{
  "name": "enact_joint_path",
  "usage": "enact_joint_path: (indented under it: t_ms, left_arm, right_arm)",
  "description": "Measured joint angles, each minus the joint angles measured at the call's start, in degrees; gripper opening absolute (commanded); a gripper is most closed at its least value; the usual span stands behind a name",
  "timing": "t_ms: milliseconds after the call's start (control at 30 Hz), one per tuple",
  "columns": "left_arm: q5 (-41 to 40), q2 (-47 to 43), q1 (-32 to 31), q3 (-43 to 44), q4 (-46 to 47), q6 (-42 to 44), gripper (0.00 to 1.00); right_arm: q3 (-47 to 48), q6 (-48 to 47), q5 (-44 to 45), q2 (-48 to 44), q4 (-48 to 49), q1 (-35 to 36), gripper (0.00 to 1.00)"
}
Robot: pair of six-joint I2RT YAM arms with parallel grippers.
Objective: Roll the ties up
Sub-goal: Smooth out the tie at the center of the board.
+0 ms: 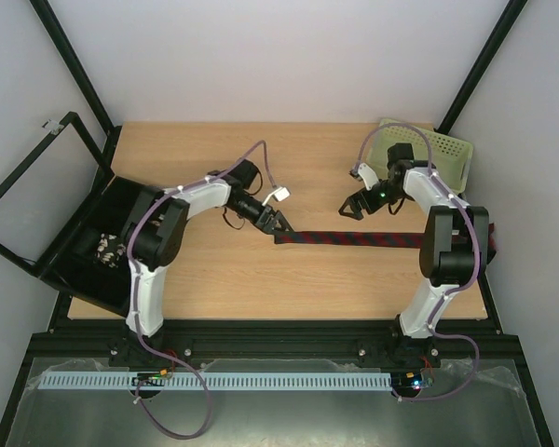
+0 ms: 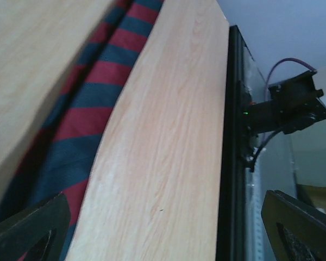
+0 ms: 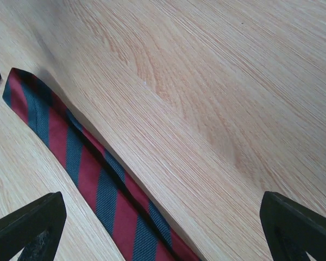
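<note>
Your left gripper hovers with its jaws spread wide at the left end of the tie, near the middle of the table. The red-and-navy striped tie lies flat and straight from there toward the right edge. To start the roll well, pinch that end squarely across its width and turn it over evenly, so the coil does not skew. Your right gripper, also spread apart and holding nothing, sits just behind the tie; it could pin the strip while you roll. The light wood looks smooth, so the fabric may slide. A pale green basket stands at the far right corner, a black box at the left edge, with white walls around.
</note>
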Motion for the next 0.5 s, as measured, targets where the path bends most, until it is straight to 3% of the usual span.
enact_joint_path:
  t_ms: [267,500]
  left_arm:
    - [7.3,11.9,-2.8,8.8,-10.7,1.6,1.00]
    - [8.0,14.4,-2.4,9.0,-10.5,-3.8,1.00]
  right_arm:
    - [0.3,3.7,-0.5,0.0,-0.4,0.1,0.99]
    - [0.3,5.7,-0.5,0.0,-1.0,0.1,0.99]
